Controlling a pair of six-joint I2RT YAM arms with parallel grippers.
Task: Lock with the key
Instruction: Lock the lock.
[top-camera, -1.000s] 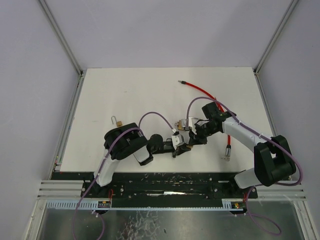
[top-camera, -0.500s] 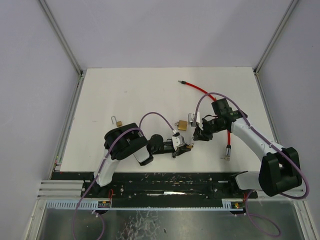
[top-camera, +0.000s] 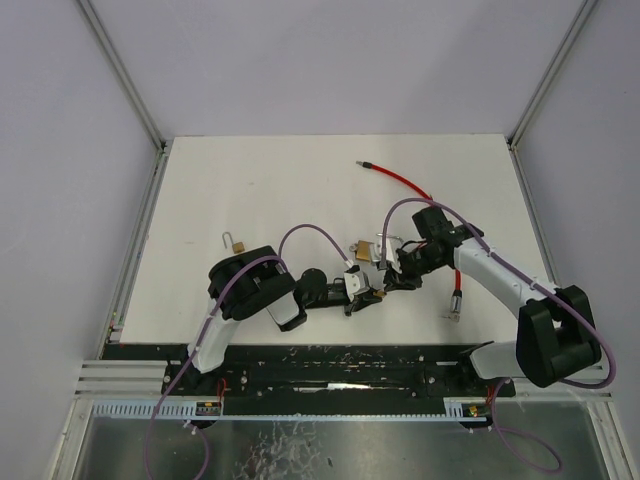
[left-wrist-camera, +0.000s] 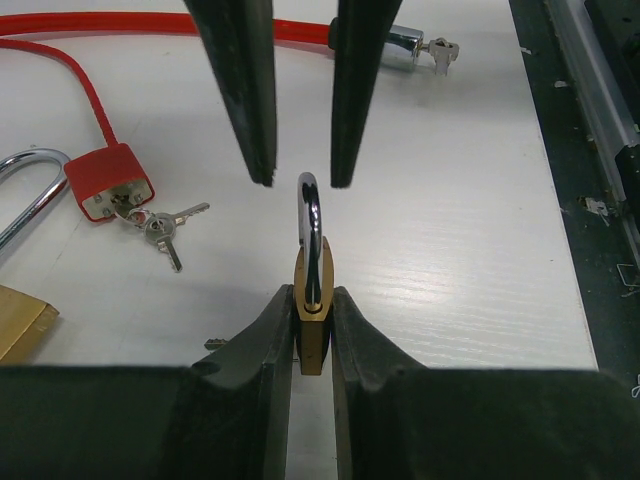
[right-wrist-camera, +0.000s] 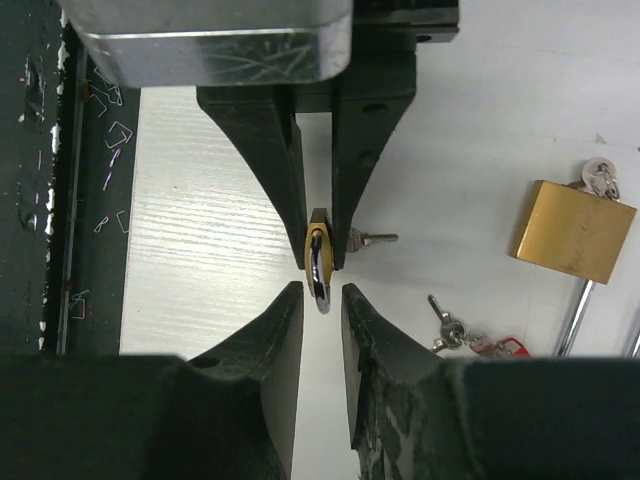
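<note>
White table (top-camera: 250, 190). Left gripper (left-wrist-camera: 312, 295) clamped on the body of the small brass padlock (left-wrist-camera: 312, 335), its shackle (left-wrist-camera: 309, 225) pointing at the right gripper (right-wrist-camera: 320, 292). Right fingers apart, the shackle tip just between their tips, no contact visible. Loose key (right-wrist-camera: 372, 238) lies on the table beside a left finger.

Three brass padlocks (top-camera: 365, 250), two red cable locks (top-camera: 405, 182), two arms (top-camera: 500, 272).

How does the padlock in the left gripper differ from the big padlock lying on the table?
The held padlock is smaller and stands on edge between the left gripper's fingers; the table padlock is broader and lies flat, untouched. Both have brass bodies and silver shackles.
</note>
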